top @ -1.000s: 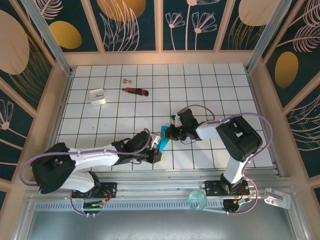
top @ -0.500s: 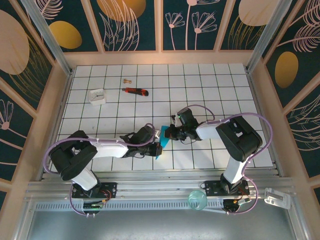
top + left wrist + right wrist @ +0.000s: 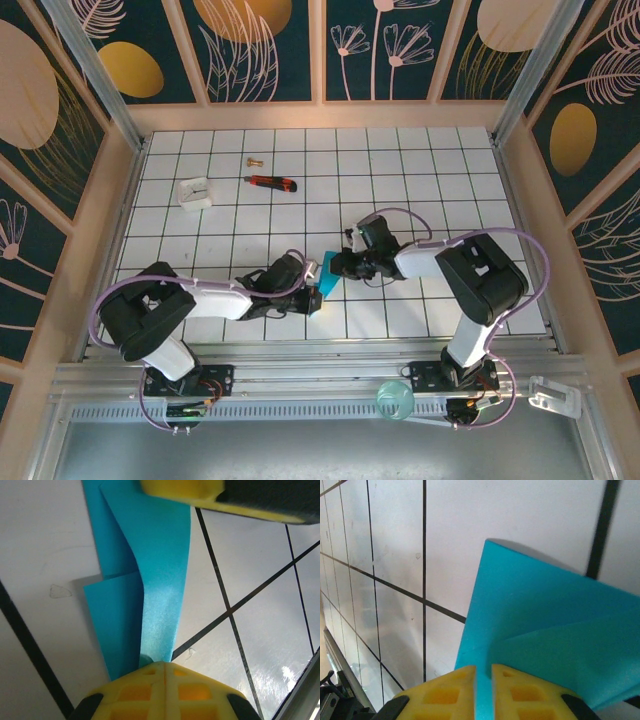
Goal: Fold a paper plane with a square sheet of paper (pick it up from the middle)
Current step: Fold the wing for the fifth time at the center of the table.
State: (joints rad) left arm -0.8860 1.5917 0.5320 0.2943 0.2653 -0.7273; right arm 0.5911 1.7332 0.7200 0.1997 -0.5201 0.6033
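From above, the folded teal paper [image 3: 329, 277] sits near the middle of the desk's [image 3: 450, 180] near edge, between the left end effector [image 3: 314, 298] and right end effector [image 3: 336, 266]. Left wrist camera: yellow fingers [image 3: 130, 695] pressed together pinch the paper. Right wrist camera: fingers [image 3: 445, 692], barely parted, are over its edge.

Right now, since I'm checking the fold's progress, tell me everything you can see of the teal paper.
The teal paper is a small, thin, matte folded shape: overlapping layers, sharp creases, one pointed corner. It is at the near middle of the white tiled table, with the left gripper pinched shut on one edge and the right gripper slightly open over another.
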